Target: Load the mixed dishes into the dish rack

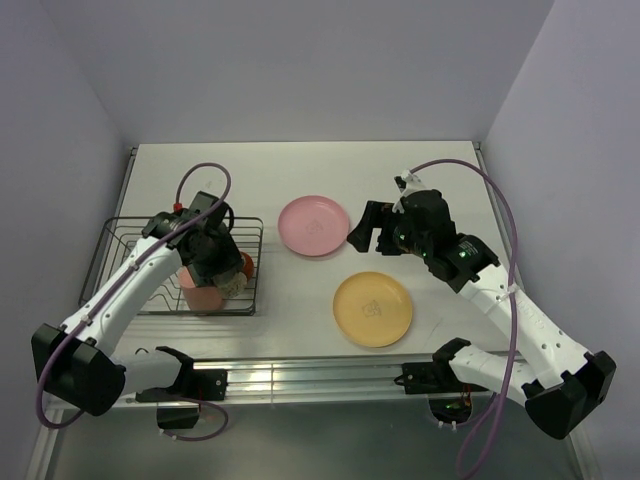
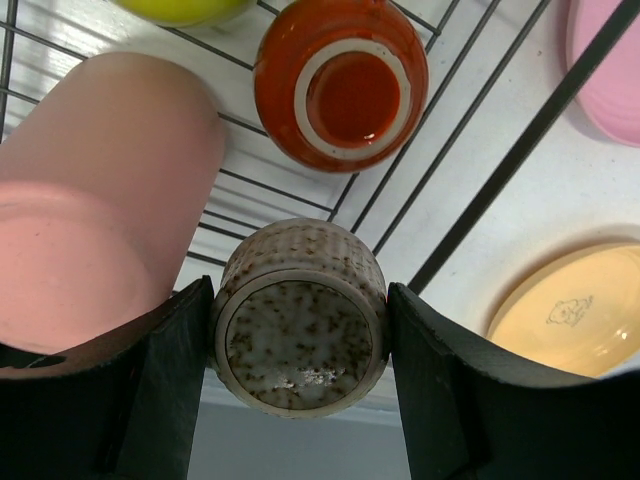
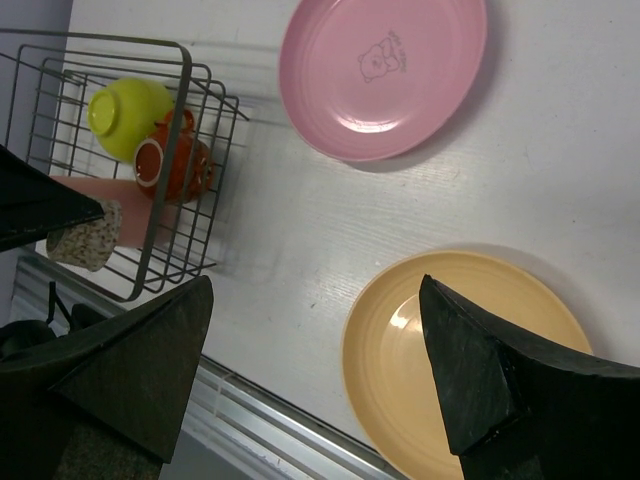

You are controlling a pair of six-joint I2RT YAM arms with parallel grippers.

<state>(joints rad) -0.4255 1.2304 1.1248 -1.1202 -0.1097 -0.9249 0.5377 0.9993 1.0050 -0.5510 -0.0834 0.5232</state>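
Right of the dish rack (image 1: pixel 112 258) lie the pink plate (image 1: pixel 314 225) and yellow plate (image 1: pixel 373 309); the right gripper (image 3: pixel 315 284) hangs there wide open, empty. Inside the rack are a pink cup (image 2: pixel 110 180), green bowl (image 3: pixel 125 115) and red bowl (image 2: pixel 340 85). The left gripper (image 2: pixel 298 340) clamps the speckled cup (image 2: pixel 300 300) at the rack's near right corner.

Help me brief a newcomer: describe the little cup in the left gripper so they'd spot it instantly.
Find the dark wire dish rack on the left. Over its near right part, the left gripper clamps a tiny cup. It is speckled beige-grey, much smaller than the salmon-pink cup and red-orange bowl beside it.
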